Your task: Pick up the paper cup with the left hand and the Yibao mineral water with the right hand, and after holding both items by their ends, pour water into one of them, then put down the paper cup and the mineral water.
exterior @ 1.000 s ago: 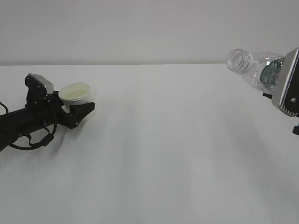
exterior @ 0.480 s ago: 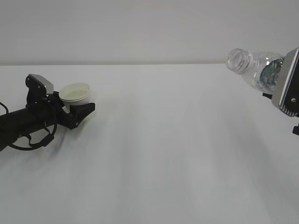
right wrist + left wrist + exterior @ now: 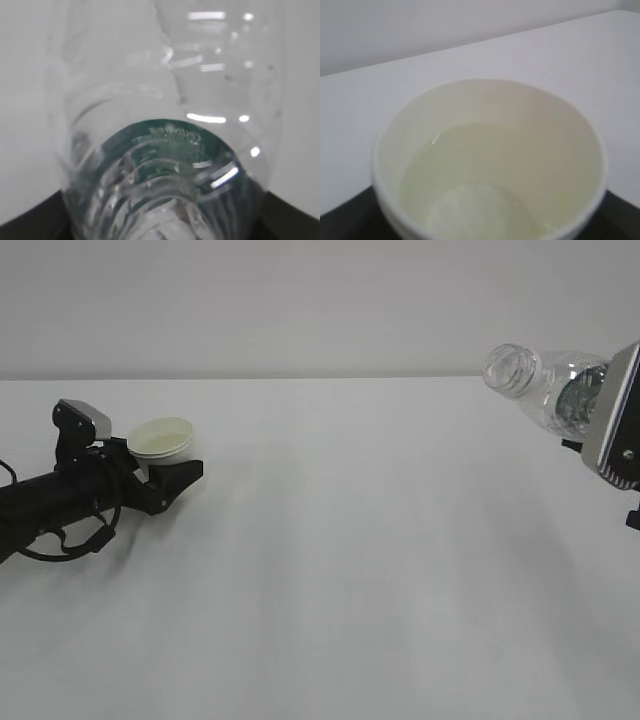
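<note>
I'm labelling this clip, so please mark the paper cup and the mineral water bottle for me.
paper cup (image 3: 160,438), exterior view, on its cream inside near the rim.
mineral water bottle (image 3: 535,380), exterior view, on its clear shoulder behind the open mouth.

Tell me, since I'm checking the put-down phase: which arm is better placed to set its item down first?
Left. Its claw holds the cup low, near the table. The right claw holds the bottle tilted, high above it.
</note>
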Controlling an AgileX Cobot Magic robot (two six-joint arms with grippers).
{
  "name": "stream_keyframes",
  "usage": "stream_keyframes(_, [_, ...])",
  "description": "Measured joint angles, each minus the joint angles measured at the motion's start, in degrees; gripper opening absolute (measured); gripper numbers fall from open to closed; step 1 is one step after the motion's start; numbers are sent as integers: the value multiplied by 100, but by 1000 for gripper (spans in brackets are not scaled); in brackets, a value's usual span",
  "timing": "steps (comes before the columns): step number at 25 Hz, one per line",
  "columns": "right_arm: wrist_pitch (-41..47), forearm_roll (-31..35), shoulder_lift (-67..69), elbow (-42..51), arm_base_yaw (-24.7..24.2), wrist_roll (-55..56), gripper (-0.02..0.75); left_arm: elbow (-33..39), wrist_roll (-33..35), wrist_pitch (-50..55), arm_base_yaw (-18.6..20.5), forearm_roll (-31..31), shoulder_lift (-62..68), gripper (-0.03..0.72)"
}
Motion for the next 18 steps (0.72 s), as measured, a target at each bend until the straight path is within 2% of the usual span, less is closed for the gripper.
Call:
stream_keyframes(11, [0,0,0,0,0,11,465,0,-518,-9,471,993,0,620])
stream_keyframes(18, [0,0,0,0,0,11,465,0,-590,-9,508,1392,-135,613])
